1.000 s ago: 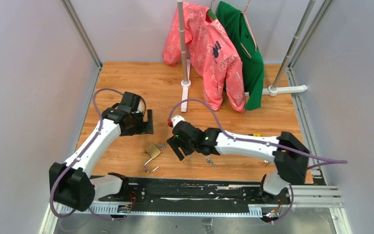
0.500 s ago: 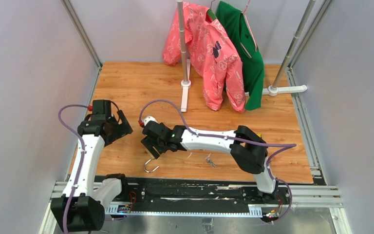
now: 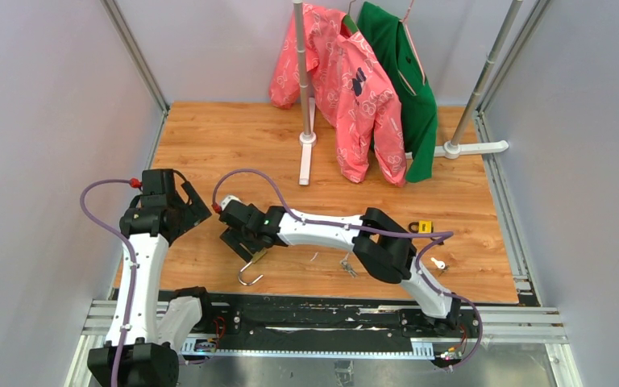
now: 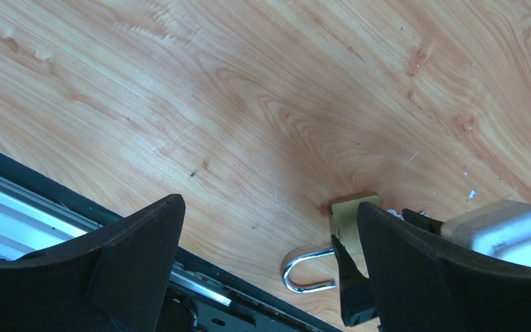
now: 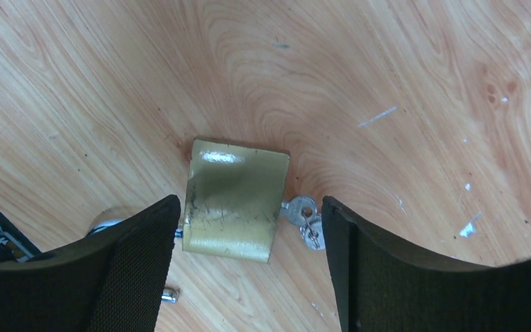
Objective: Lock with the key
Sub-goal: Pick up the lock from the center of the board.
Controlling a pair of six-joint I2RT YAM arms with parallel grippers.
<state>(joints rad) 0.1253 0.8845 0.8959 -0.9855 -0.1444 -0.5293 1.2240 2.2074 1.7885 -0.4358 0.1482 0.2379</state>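
Note:
A brass padlock (image 5: 235,200) lies flat on the wooden table with its silver shackle (image 4: 308,270) swung open. A key (image 5: 303,209) sits in its bottom, with a second key on the same ring. My right gripper (image 5: 250,204) is open and hovers just above the padlock, one finger on the shackle side and one on the key side, touching nothing. In the top view the right gripper (image 3: 240,240) covers most of the padlock (image 3: 255,257). My left gripper (image 3: 189,211) is open and empty, up and to the left of it; its wrist view shows the padlock (image 4: 351,218) low right.
A loose bunch of keys (image 3: 346,266) lies right of the padlock. A small yellow-and-black lock (image 3: 423,227) and a small white object (image 3: 438,263) lie at the right. A clothes rack with a pink shirt (image 3: 346,89) and a green one (image 3: 407,81) stands at the back. The black rail (image 3: 314,310) runs along the near edge.
My right gripper has moved left and now sits over the padlock. My left arm has drawn back to the left, away from the padlock. The padlock has not moved.

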